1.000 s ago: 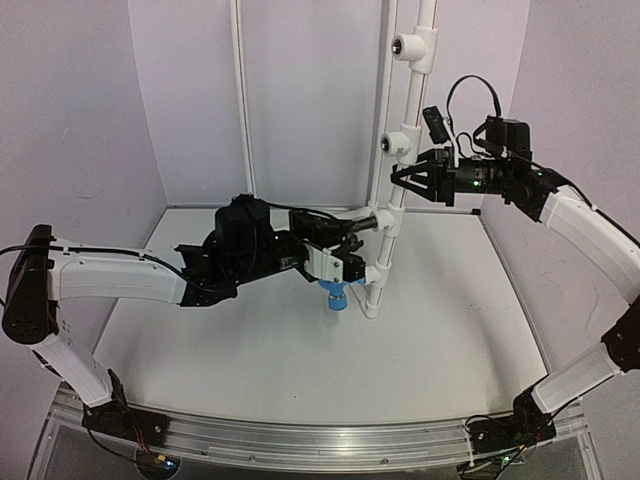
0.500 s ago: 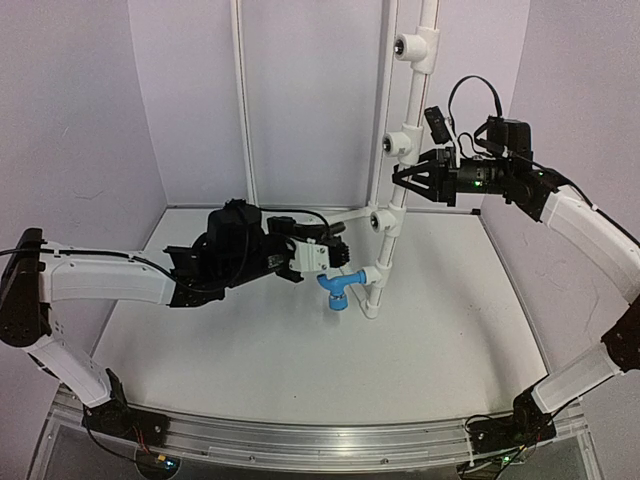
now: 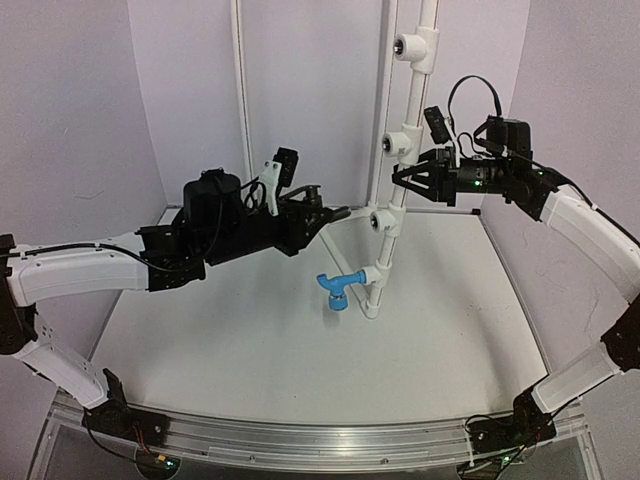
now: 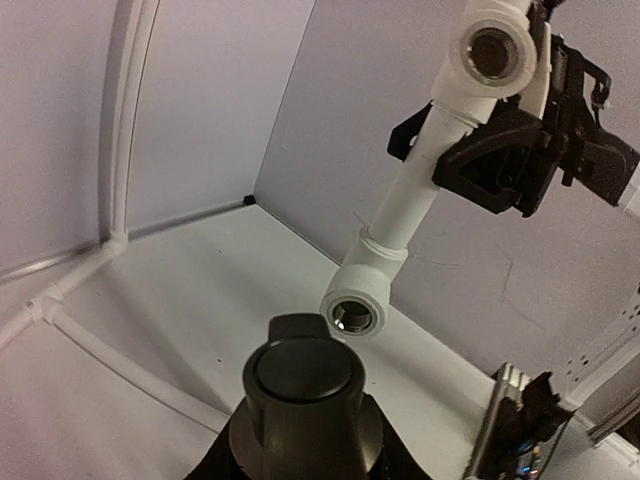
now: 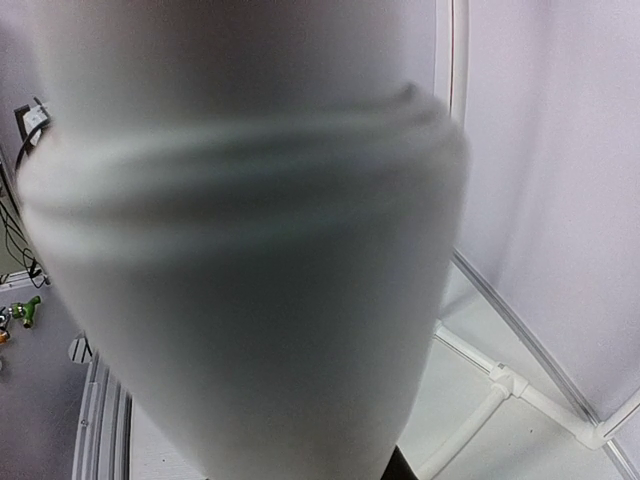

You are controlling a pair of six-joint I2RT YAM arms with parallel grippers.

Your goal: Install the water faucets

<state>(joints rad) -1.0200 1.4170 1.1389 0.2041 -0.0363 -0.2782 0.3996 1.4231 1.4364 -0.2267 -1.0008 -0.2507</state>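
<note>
Shows left gripper [image 3: 327, 214] drawn back and raised from middle tee socket [image 4: 352, 313] versus 1 second ago, clamped on black faucet [image 4: 305, 385]. Leaves that socket empty: apparently 1 of 2 installed, with blue faucet [image 3: 336, 287] seated in lowest tee [image 3: 374, 272]. Places black faucet near socket, roughly facing it. Holds right gripper [image 3: 408, 180] closed around white pipe [image 3: 409, 95].
</note>
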